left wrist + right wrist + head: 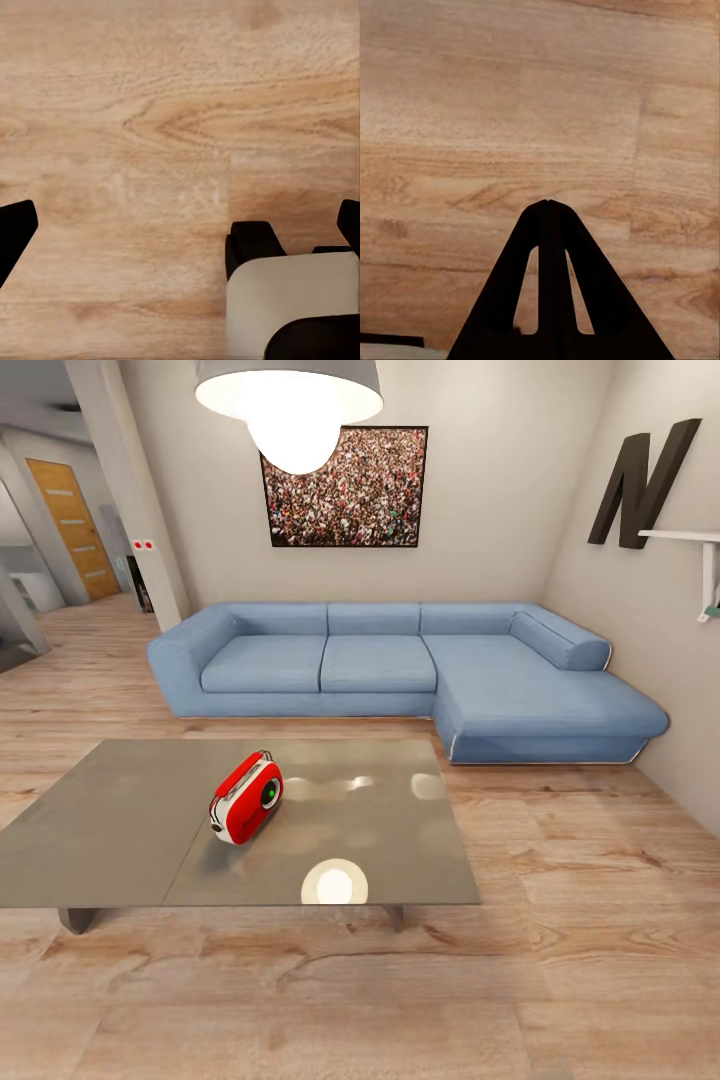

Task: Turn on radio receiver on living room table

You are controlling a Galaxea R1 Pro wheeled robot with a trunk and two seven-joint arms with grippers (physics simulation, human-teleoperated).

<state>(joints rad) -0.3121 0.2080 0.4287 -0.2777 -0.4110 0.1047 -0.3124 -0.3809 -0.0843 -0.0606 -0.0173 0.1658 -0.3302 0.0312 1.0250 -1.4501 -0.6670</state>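
Resting on table: radio receiver; jaws over floor.

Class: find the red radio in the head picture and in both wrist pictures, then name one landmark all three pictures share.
Head view: the radio lies on the grey table, left of centre, before the blue sofa.
Left wrist view: not in it.
Right wrist view: not in it.
Shared landmark: the wood plank floor.

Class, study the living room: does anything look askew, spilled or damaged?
Only the radio receiver stands out: it sits skewed on the table, turned at an angle to the table's edges, near the middle. Nothing looks spilled or broken.
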